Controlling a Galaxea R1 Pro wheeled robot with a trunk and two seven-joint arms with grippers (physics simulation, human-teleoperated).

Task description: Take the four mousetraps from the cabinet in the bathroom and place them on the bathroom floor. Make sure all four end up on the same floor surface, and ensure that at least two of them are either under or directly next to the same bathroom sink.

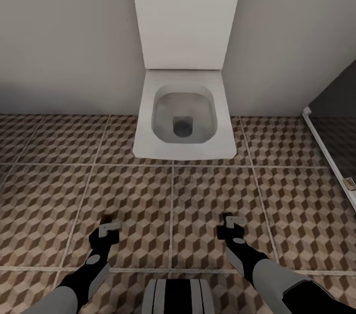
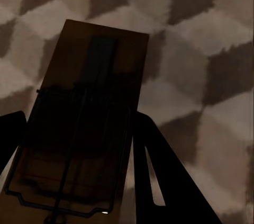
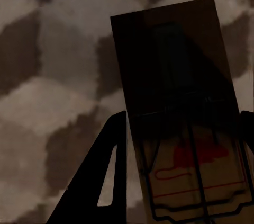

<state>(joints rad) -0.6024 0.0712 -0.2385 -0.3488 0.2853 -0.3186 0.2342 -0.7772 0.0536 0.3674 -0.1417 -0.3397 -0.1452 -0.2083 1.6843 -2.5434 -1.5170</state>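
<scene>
Left gripper (image 1: pixel 110 227) clamped on a trap (image 2: pixel 87 113), right gripper (image 1: pixel 232 221) clamped on another trap (image 3: pixel 182 107). Both held low over the floor (image 1: pixel 173 205), before a white toilet (image 1: pixel 184 121) against the wall.

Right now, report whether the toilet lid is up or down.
Up. The toilet lid stands raised against the wall, leaving the bowl open, with its dark drain visible.

Two mousetraps (image 2: pixel 79 123) (image 3: pixel 185 113), one per hand.
</scene>
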